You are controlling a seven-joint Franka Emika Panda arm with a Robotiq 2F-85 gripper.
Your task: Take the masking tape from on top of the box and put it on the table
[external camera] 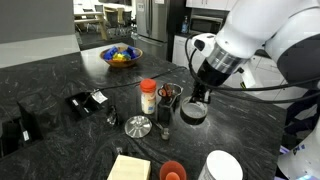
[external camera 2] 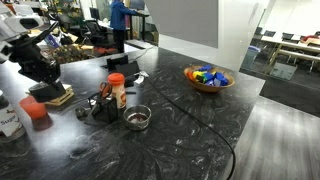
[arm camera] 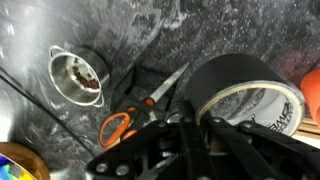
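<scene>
Cream-cored masking tape point(arm camera: 245, 95) is seen at the gripper point(arm camera: 195, 125) tips by the box point(external camera 2: 63, 98), jaws closed on it; holding is judged the step in hand, and a move toward bare table point(external camera 2: 130, 150) is needed next.

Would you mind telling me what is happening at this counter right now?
The robot arm has its gripper closed on the masking tape, a roll that looks dark outside and pale inside in the wrist view. The box sits apart from it with nothing on its top, so the tape is already off it. The roll is well above the table. The fingers are gripping it.
</scene>
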